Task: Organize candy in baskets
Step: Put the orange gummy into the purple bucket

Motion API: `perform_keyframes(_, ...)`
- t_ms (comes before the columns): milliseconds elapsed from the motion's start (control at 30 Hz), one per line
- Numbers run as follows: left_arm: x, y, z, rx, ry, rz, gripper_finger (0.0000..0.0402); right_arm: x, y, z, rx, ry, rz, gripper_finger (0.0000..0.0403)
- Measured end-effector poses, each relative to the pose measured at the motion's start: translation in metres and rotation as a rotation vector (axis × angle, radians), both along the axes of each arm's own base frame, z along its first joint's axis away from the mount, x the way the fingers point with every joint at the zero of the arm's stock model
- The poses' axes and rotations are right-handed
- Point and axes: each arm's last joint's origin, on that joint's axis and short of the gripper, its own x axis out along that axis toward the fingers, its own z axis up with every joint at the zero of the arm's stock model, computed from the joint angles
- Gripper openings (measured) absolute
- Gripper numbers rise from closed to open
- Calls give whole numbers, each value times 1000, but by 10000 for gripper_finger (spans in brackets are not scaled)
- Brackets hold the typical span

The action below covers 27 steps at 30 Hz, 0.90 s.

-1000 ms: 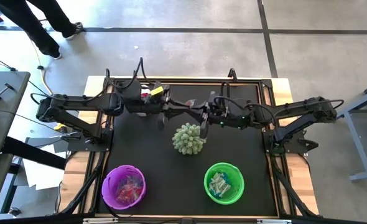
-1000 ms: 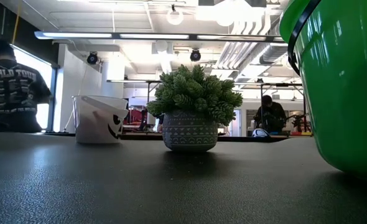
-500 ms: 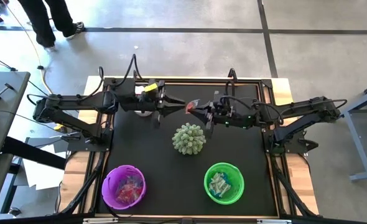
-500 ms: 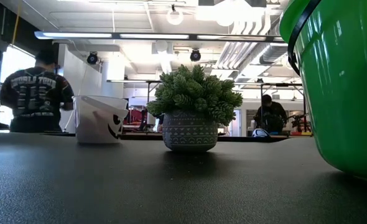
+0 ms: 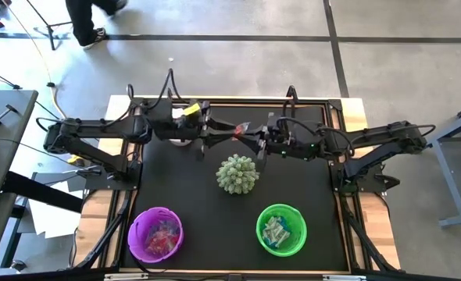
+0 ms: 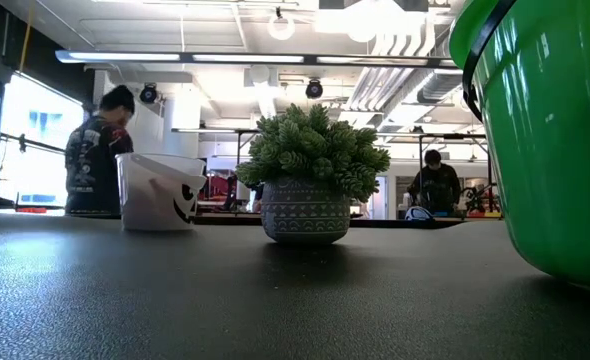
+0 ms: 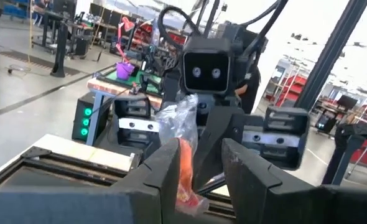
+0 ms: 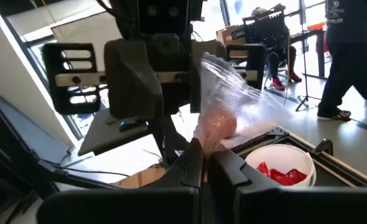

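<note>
High view: left gripper (image 5: 224,130) and right gripper (image 5: 248,137) tip to tip above the far middle of the black surface (image 5: 191,195), a reddish wrapped candy (image 5: 239,129) between them, right beside the spiky pale-green plant (image 5: 237,173). White basket (image 5: 182,137) mostly hidden under the left arm at the far left; purple basket (image 5: 155,233) with red sweets at the near left; green basket (image 5: 281,229) with blue-and-silver sweets at the near right. Legs of a person (image 5: 90,17) on the floor beyond the far left corner. Low view: white basket (image 6: 158,191) with a painted face standing upright at the left, potted plant (image 6: 310,172) in the middle, green basket wall (image 6: 545,130) filling the right edge; no gripper visible; one person standing behind the white basket, another (image 6: 436,185) seated far off in the room. Left wrist view: jaws parted, candy (image 7: 185,163) with its clear crinkled wrapper hanging in the gap between the two fingers (image 7: 165,169), right arm's camera housing straight ahead. Right wrist view: jaws clenched on the twisted end of the candy (image 8: 218,124), wrapper fanning out past the fingers (image 8: 190,162); white basket (image 8: 282,163) with red sweets below on the surface, left arm directly opposite.
</note>
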Motion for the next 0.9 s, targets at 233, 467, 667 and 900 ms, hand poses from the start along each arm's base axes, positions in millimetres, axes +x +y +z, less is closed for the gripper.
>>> perform_keyframes(233,14,0,-7,-7,-18,1,109,2,-2,-2,-1,3,-9,3)
perform_keyframes(467,14,0,-7,5,-16,0,109,3,-1,-1,-18,-1,-8,3)
perform_keyframes(667,13,2,-6,43,-17,28,109,2,8,1,-50,-21,22,3)
perform_keyframes(900,13,4,-6,40,-16,36,109,1,11,3,-66,-33,30,3)
